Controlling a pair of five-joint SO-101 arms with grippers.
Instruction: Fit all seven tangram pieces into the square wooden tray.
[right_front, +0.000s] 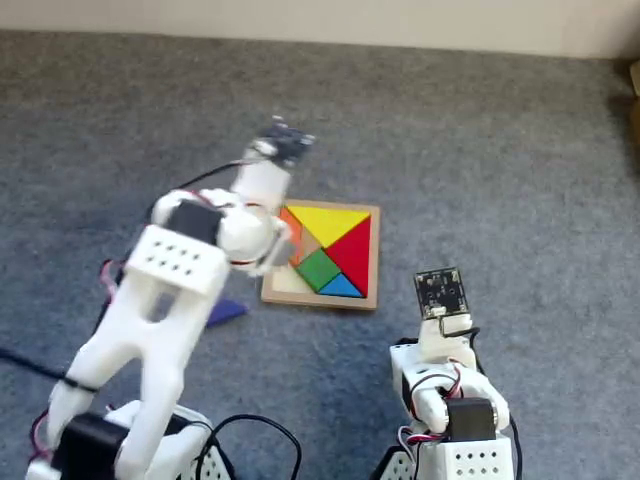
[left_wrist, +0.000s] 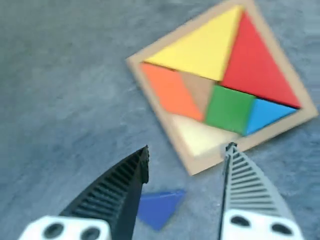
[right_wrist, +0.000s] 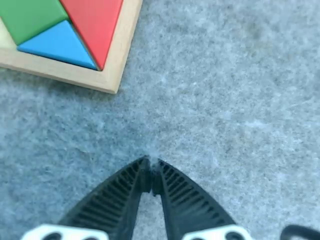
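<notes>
The square wooden tray (right_front: 375, 262) (left_wrist: 192, 165) lies mid-carpet holding yellow (left_wrist: 200, 47), red (left_wrist: 255, 67), orange (left_wrist: 172, 92), green (left_wrist: 231, 110) and light blue (left_wrist: 265, 114) pieces; one bare triangular slot (left_wrist: 200, 137) shows at a corner. A dark blue triangle (left_wrist: 159, 206) (right_front: 226, 311) lies on the carpet just outside that corner. My left gripper (left_wrist: 186, 155) hangs open above the tray's edge, with the blue triangle below and between its fingers. My right gripper (right_wrist: 150, 167) rests shut and empty on the carpet near the tray's corner (right_wrist: 111, 80).
Grey carpet (right_front: 500, 150) surrounds the tray on all sides. The left arm (right_front: 170, 290) covers the tray's left edge in the high view. The right arm's base (right_front: 450, 420) sits at the front right, and cables (right_front: 255, 430) trail at the front.
</notes>
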